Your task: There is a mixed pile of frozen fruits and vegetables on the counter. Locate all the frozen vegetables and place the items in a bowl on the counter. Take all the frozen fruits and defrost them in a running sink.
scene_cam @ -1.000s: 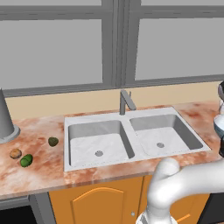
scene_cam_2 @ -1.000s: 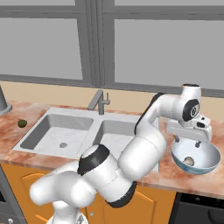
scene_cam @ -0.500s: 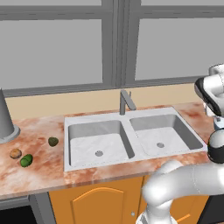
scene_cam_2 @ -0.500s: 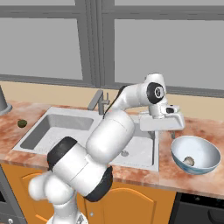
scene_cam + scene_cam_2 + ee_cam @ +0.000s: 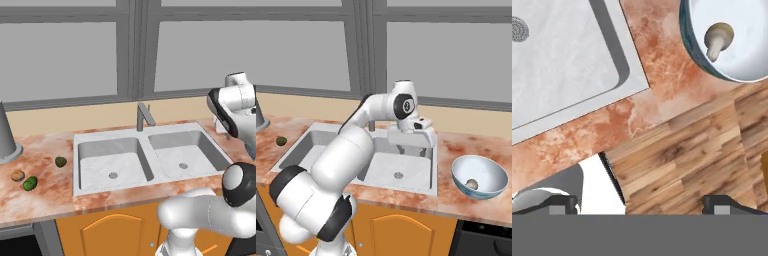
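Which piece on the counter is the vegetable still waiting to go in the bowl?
Look left of the sink, on the counter near the grey pot. Three small pieces lie there; take the bright green oblong nearest the front edge, not the orange-tan ball or dark olive ball.

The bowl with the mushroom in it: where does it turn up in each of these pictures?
Left base view: only a sliver of the bowl shows at the right edge, mostly hidden behind the arm.
Right base view: the bowl sits at the lower right on the counter, right of the sink, with the mushroom inside.
Hand view: the bowl is at the top right corner, mushroom inside.
Shared landmark: the sink, whose basin fills the hand view's top left.
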Robot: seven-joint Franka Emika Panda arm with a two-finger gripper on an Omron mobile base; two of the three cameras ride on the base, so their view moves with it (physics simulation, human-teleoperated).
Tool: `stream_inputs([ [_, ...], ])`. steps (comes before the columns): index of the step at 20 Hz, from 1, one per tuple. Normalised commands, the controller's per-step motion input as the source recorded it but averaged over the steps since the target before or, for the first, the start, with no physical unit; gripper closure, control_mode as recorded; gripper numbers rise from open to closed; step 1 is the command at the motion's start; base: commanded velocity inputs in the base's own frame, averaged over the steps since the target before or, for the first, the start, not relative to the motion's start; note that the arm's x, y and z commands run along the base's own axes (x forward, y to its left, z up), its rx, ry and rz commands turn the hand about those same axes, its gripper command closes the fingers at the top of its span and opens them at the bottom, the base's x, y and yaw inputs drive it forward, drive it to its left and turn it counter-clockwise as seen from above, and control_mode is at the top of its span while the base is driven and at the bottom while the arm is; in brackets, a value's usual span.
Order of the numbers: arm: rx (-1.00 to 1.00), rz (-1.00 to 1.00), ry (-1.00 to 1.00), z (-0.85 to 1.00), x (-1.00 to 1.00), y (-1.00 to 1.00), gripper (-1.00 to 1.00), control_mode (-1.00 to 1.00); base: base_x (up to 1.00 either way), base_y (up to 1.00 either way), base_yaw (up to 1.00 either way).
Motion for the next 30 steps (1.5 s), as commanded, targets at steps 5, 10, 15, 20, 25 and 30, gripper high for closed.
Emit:
stream_inputs([
  [5,0.20,-0.11,-0.18,-0.01,0.11,0.65,-1.00,-1.00,0.00,0.00,0.00],
  [10,0.14,-0.01,-0.03,-0.07,0.11,0.90,-1.00,-1.00,0.00,0.00,0.00],
  [15,0.01,0.12,0.10,0.00,0.03,1.00,-1.00,-1.00,0.00,0.00,0.00],
  [20,0.00,0.23,0.11,-0.08,0.00,0.93,-1.00,-1.00,0.00,0.00,0.00],
  [25,-0.02,0.21,0.11,-0.08,0.01,0.97,-1.00,-1.00,0.00,0.00,0.00],
  [30,-0.04,0.17,0.06,-0.13,0.03,1.00,-1.00,-1.00,0.00,0.00,0.00],
])
